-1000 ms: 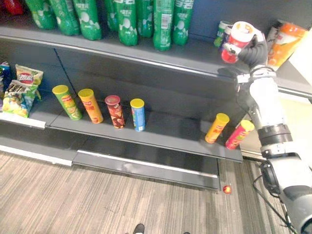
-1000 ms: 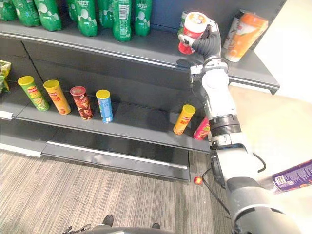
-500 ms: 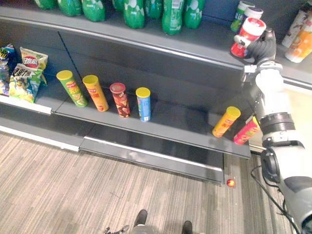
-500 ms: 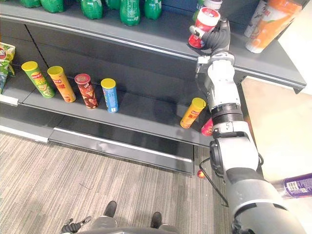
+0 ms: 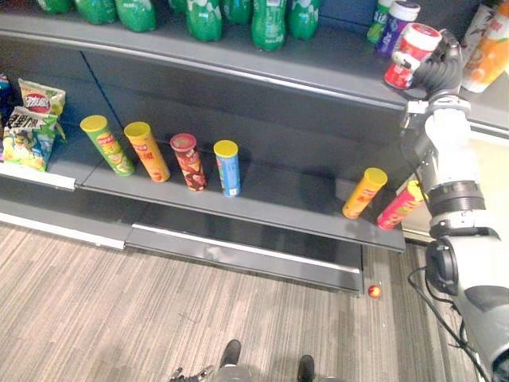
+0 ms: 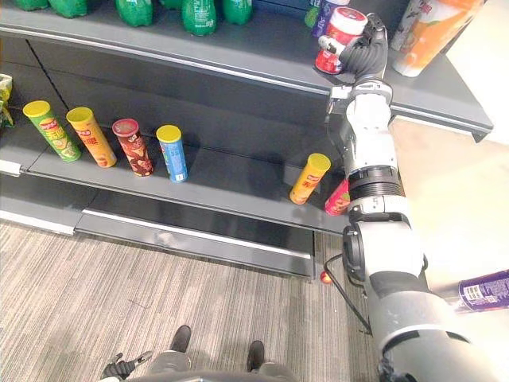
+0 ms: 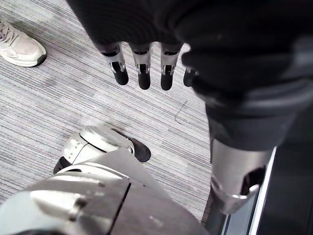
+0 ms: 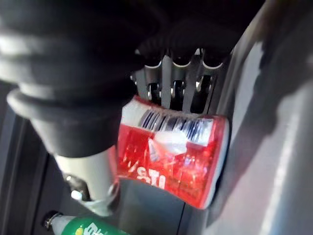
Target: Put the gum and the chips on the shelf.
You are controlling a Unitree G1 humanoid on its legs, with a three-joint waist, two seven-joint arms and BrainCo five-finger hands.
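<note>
The upper shelf (image 5: 334,62) carries green bottles (image 5: 268,16) at left and middle, small tubs (image 5: 400,17) and orange packs (image 5: 493,52) at right. The lower shelf (image 5: 286,203) has chip bags (image 5: 28,119) at left, then leaning tubes: green tube (image 5: 106,146), orange tube (image 5: 145,151), dark red tube (image 5: 188,161), blue tube (image 5: 227,168), with yellow tube (image 5: 363,192) and pink tube (image 5: 400,205) at right. On the striped floor (image 5: 119,310), a red ball (image 5: 374,291) lies near

The red plastic gum tub (image 8: 171,159) looked glossy and smooth. The dark grey metal shelf (image 5: 270,203) was smooth and matt; the grey striped carpet floor (image 5: 103,318) looked rough.
</note>
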